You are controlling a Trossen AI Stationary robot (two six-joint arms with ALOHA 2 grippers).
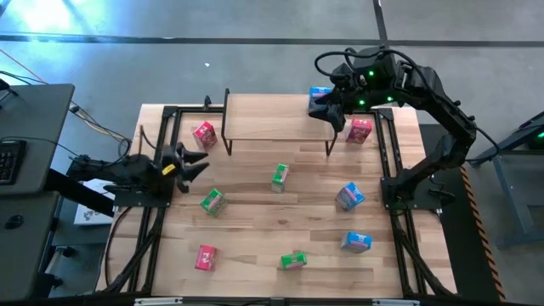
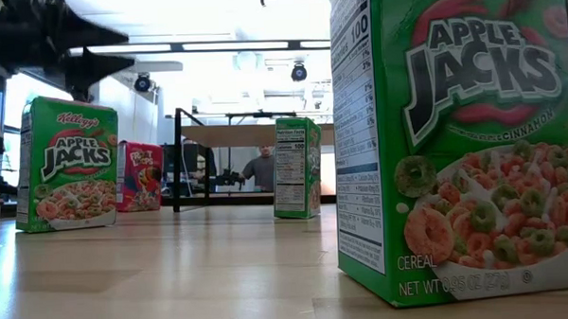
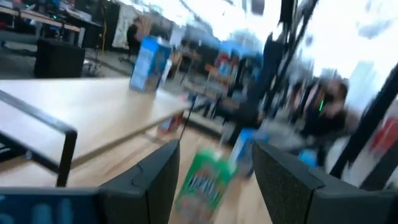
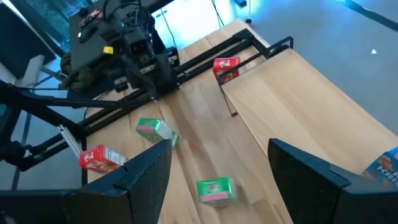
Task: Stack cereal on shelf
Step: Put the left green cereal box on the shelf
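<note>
Hovering over the shelf's point(image 1: 276, 126) far right corner, the right gripper point(image 1: 325, 109) stands spread and empty above 1 blue cereal box point(image 1: 318, 95) on the board. The left gripper point(image 1: 194, 163) moves over the table's point(image 1: 255, 221) left side, parted, holding nothing. 8 boxes remain scattered on the table.

person point(image 2: 262, 168) behind table point(image 1: 255, 246); keyboard point(image 1: 7, 160)
</note>
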